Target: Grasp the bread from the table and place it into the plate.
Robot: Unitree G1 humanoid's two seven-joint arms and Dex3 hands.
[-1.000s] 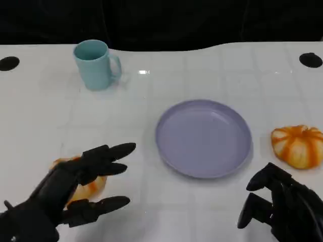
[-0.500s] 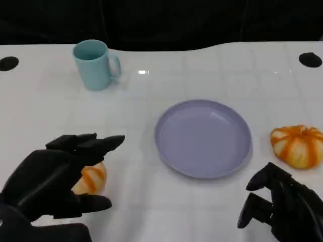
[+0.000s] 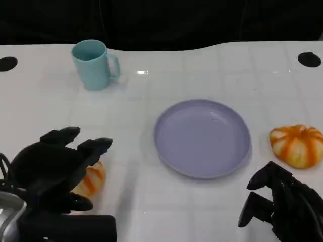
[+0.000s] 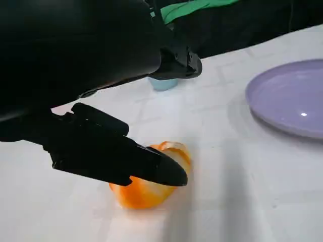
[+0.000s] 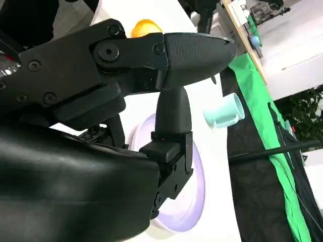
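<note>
In the head view, the left hand (image 3: 53,169) is hovering over an orange-and-white striped bread roll (image 3: 90,180) lying on the white worktop (image 3: 166,80), fingers arched and spread above it. The lilac plate (image 3: 202,137) is sitting well to the right of the roll with nothing in it. A second striped roll (image 3: 295,145) is lying just beyond the plate's right edge, and a pale blue mug (image 3: 93,64) is standing at the far left. The right hand (image 3: 280,206) is hanging still above the worktop at the near right, fingers curled in, holding nothing.

In the left wrist view, one finger (image 4: 116,154) is crossing over the roll (image 4: 151,184); whether it is touching is hard to tell.

In the right wrist view, the right hand's fingers (image 5: 194,53) are reaching across the plate (image 5: 184,201), with the mug (image 5: 225,112) beyond.
</note>
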